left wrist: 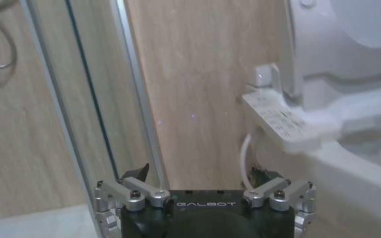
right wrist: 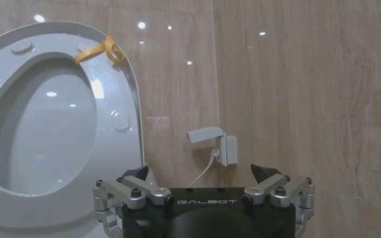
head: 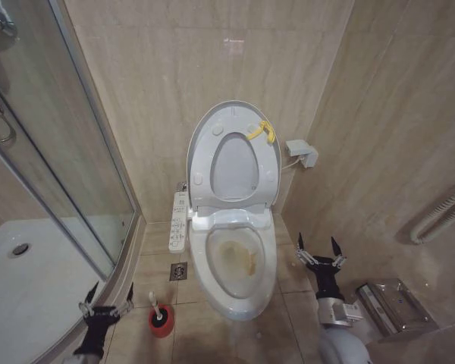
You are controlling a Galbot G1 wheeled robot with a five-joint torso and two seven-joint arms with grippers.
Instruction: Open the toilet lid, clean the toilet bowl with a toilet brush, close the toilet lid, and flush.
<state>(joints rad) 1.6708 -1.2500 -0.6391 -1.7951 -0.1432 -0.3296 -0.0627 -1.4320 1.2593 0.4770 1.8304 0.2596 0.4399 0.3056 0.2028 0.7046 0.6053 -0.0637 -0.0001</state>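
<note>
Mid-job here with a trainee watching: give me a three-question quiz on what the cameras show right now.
1. True or false: the toilet lid is raised against the wall.
2. Where is the toilet brush? A) in the left gripper B) standing in its red holder on the floor C) inside the toilet bowl
3. Fill in: the right gripper hovers beside the bowl with its fingers ____.

Key: 1 true. 2 B. 3 open, holding nothing.
</note>
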